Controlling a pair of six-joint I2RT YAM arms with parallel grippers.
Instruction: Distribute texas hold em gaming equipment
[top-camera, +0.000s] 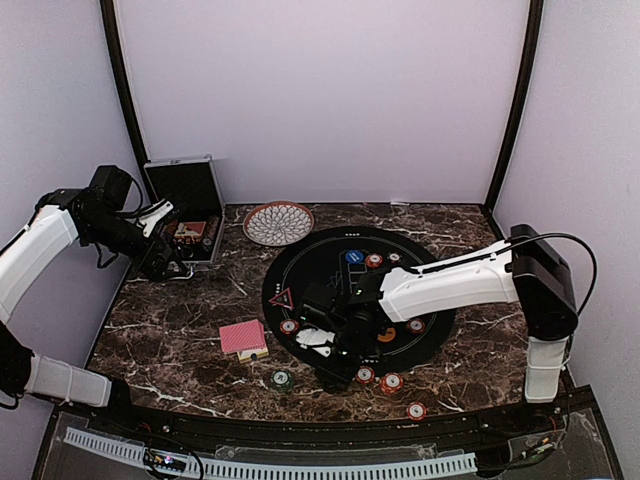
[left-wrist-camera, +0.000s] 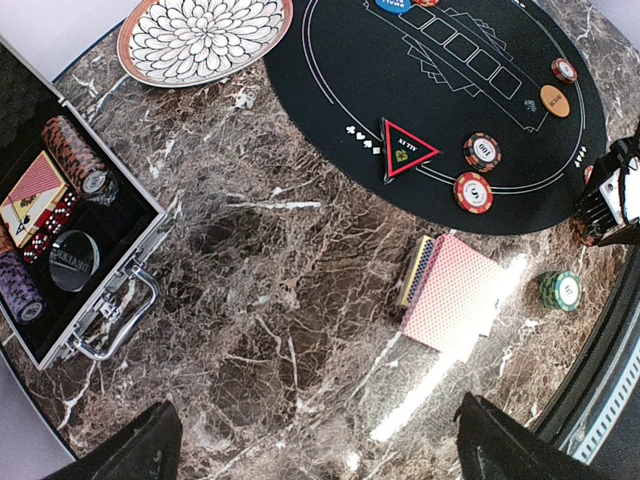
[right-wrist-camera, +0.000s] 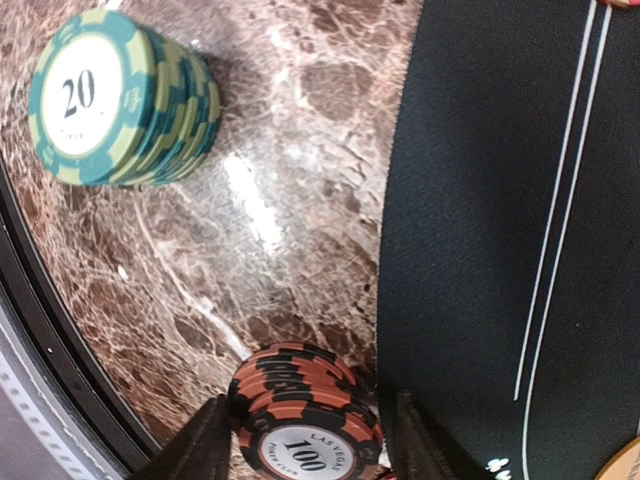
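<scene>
My right end effector (right-wrist-camera: 310, 400) is down at the near-left rim of the black mat (right-wrist-camera: 500, 200), with a finger on each side of a red stack of poker chips (right-wrist-camera: 305, 425) marked 100. The stack sits on the marble counter (right-wrist-camera: 280, 200), just off the mat's edge. The fingers are close against its striped rim, but I cannot tell whether they are pressing it or only bracketing it.

I judge these chips to be stiff and dense for their size. Their faces are smooth, so a stack shears easily, and this one already looks slightly fanned. I would take hold across the rims, low and square, so that every chip is pinched and not just the top few.

A green stack (right-wrist-camera: 120, 95) marked 20 stands well apart on the bare counter, near its front edge.

My left end effector (left-wrist-camera: 320, 450) is spread wide and holds nothing. It hangs above the counter between the open case (left-wrist-camera: 100, 270) and the red-backed deck (left-wrist-camera: 450, 290).
</scene>
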